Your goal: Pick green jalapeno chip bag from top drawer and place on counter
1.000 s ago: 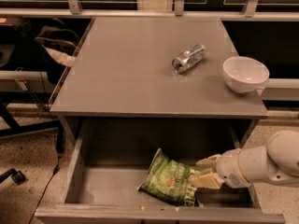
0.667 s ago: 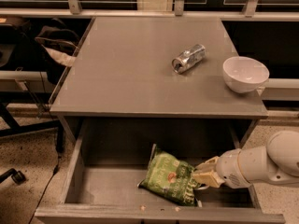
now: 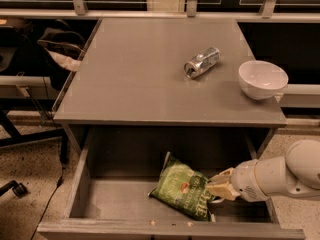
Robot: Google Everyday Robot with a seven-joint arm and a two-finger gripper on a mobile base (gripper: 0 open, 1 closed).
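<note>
Inside top drawer point(image 3: 116, 205), level arm's point(image 3: 280, 176) pincer point(image 3: 216, 184) grips green jalapeno chip bag point(image 3: 181, 186).

- Can point(image 3: 202, 62): silver, on its side, lying slantwise.
- Bowl point(image 3: 262, 79): white, upright, right of the can and apart from it.
- Dark bag point(image 3: 56, 43): slumped at far left, with a pale patch on it.
- Caster point(image 3: 18, 189): on the speckled floor point(image 3: 30, 214), lower left.
- Cable point(image 3: 54, 196): thin, trailing across the floor.
- My gripper point(image 3: 212, 184): low right, well below the bowl.

Crinkled green jalapeno chip bag point(image 3: 181, 186) (white lettering), tilted in open top drawer point(image 3: 110, 204), gripper point(image 3: 216, 186) at its right edge
</note>
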